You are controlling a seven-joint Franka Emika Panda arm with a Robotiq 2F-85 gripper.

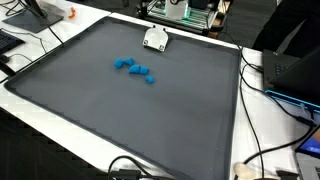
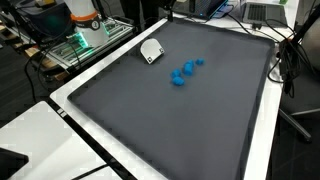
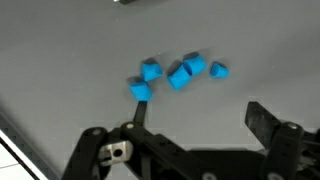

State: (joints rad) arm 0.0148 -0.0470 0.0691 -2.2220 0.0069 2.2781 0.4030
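I see my gripper (image 3: 196,108) in the wrist view. Its two fingers are spread wide and hold nothing. The blue blocks (image 3: 178,72) lie just in front of them, bunched close together on the grey mat (image 3: 60,50). The fingers are not touching them. In an exterior view the bunch sits in the far half of the mat, near a white thing (image 1: 155,38) by the far edge.

The small plastic cubes (image 3: 178,73) are bright blue, plain and unpatterned. The flat rubbery mat (image 1: 120,120) is uniform dark grey, bordered by a white tabletop (image 2: 35,125). The boxy plastic object (image 2: 151,50) is white, and the metal gripper (image 3: 197,112) is black.
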